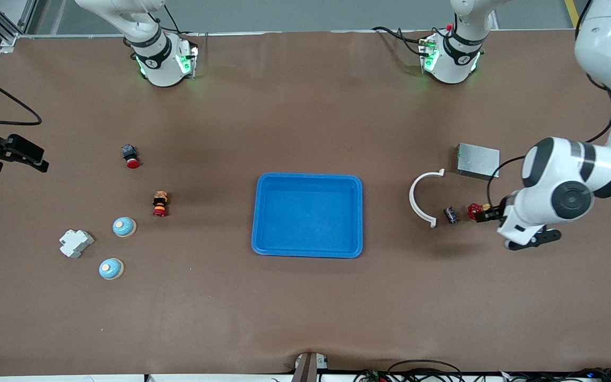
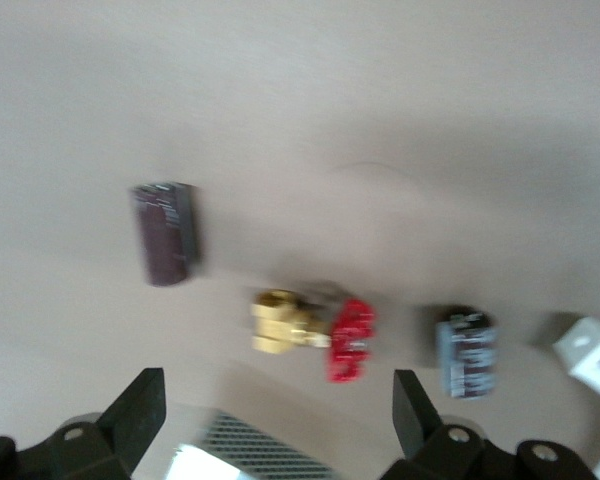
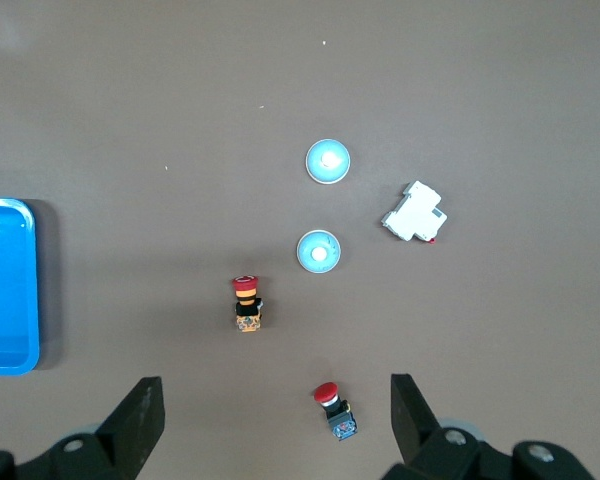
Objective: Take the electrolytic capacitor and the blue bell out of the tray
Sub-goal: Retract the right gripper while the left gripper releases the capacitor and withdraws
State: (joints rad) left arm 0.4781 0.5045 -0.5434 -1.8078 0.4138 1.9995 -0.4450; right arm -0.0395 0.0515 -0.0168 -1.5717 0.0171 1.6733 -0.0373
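The blue tray (image 1: 309, 215) sits mid-counter, ringed by open brown surface. Left pincer (image 2: 278, 425), spread wide, hovers over capacitors (image 2: 166, 232) and a red-handled valve (image 2: 315, 327); right pincer (image 3: 276, 425) gapes above two bells (image 3: 319, 250).

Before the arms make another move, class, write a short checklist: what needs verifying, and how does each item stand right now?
1. Tray holds nothing: ok.
2. Two blue bells sit on the table, off the tray: ok.
3. Capacitor lies on the table beside the white curved piece: ok.
4. Left gripper open, holding nothing, above the brass valve: ok.
5. Right gripper open, holding nothing: ok.
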